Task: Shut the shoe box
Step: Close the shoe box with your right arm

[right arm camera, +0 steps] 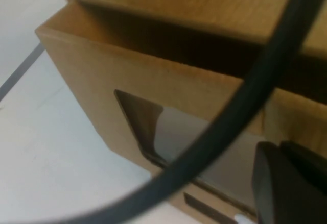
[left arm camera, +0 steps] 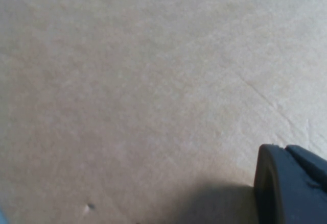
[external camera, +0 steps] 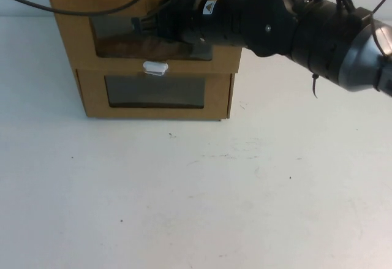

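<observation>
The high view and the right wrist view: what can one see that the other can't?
Only the high view shows the whole of the lower brown cardboard box and the small white oval tab. The left gripper is not in it.

Only the right wrist view shows the dark gap behind the pulled-out drawer front.

Both show the brown cardboard shoe box with its see-through window, open, and the right gripper at its front.

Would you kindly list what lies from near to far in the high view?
Bare white table → lower cardboard box with its window → white tab → upper shoe box, drawer pulled out, with the right gripper at its front window. The left gripper shows only in its wrist view, against cardboard.
</observation>
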